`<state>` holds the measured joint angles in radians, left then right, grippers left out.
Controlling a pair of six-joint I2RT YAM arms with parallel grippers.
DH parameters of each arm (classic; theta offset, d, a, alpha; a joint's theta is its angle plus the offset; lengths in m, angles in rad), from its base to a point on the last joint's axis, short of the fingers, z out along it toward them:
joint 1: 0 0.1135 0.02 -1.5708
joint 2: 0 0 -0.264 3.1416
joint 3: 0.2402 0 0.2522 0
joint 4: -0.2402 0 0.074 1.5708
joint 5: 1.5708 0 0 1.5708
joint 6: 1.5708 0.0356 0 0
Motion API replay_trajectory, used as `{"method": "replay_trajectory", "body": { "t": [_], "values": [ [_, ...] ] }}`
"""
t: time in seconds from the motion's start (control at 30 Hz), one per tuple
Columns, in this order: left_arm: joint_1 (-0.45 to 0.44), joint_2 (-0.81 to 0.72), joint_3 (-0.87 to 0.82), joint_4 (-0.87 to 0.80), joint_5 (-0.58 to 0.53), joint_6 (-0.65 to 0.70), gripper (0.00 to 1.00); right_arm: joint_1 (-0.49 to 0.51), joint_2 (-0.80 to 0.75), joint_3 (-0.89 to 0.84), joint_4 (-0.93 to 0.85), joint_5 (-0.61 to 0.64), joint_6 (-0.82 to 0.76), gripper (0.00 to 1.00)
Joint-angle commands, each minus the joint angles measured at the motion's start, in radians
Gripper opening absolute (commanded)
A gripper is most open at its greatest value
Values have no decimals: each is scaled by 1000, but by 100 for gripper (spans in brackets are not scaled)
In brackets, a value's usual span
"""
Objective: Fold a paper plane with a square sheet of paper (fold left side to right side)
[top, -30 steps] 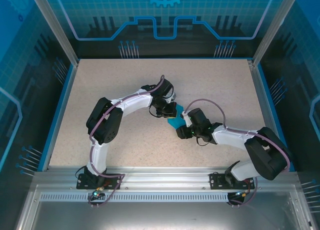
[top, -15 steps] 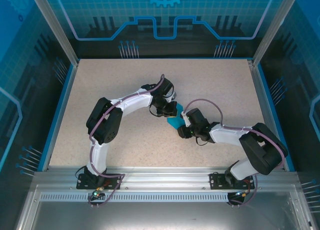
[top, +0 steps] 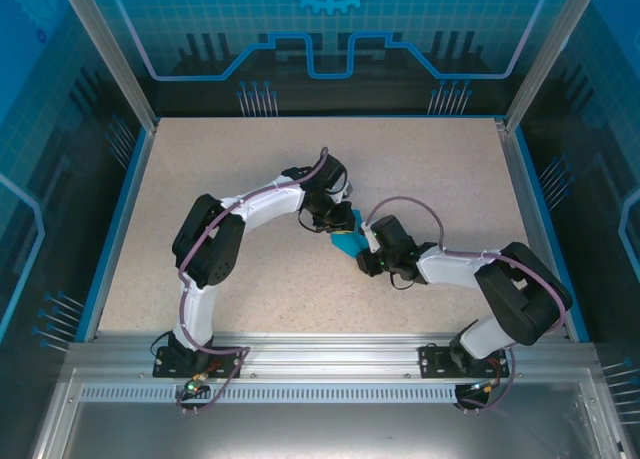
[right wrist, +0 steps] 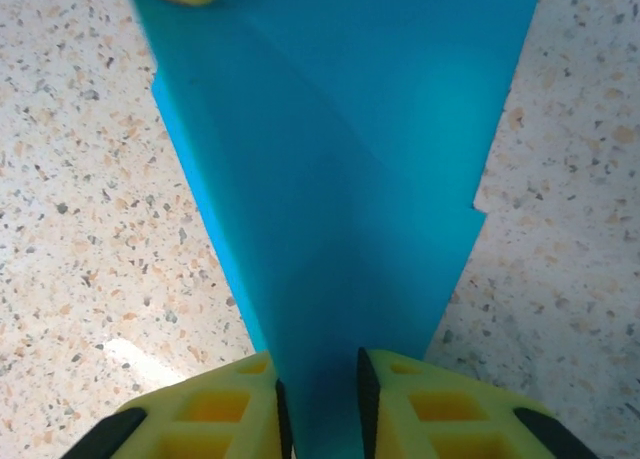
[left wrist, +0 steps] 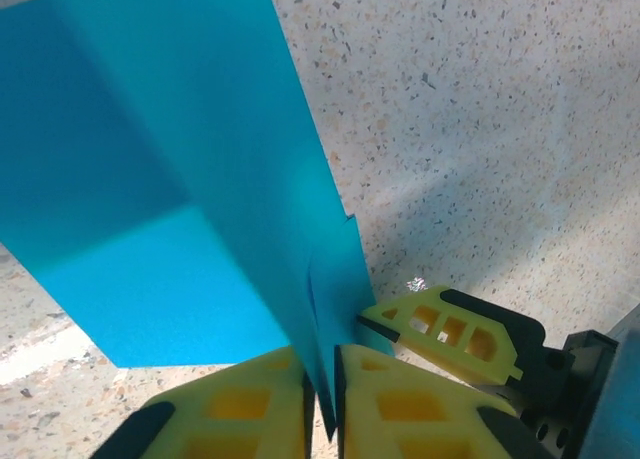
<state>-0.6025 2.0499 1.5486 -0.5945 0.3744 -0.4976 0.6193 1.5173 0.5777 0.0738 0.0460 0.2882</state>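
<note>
- Leftward first, the left fingers (left wrist: 245,409) stand almost closed, pinching a thin edge of the sheet of paper (left wrist: 190,169) (cyan, with a crease already showing) near the middle of the desk (top: 430,169).
- Between the two arms, the sheet of paper appears partly raised off the desk, one flap tilted.
- Rightward, the right fingers (right wrist: 215,409) stand slightly apart with its tapering end running between them; whether they press it I cannot tell.
- Handling, as I judge it: very light, limp, slick, easily crumpled or torn, so it is best pinched gently at an edge or corner, close to a crease.
</note>
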Motion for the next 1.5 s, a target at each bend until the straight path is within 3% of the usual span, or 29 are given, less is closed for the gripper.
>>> {"method": "replay_trajectory", "body": {
  "t": [0.0,0.13,0.37,0.7,1.47],
  "values": [
    [17,-13,22,-21,19,0,23,11,25,9,7,4,6,23],
    [38,-62,18,-13,43,5,41,5,31,9,13,-22,11,19],
    [82,-179,-90,16,18,5,58,-17,20,32,-5,-90,17,16],
    [81,-159,-307,252,106,-106,50,-45,59,75,-36,-187,22,16],
    [52,3,-223,282,108,-134,53,-116,150,106,-22,-346,64,15]
  ]
}}
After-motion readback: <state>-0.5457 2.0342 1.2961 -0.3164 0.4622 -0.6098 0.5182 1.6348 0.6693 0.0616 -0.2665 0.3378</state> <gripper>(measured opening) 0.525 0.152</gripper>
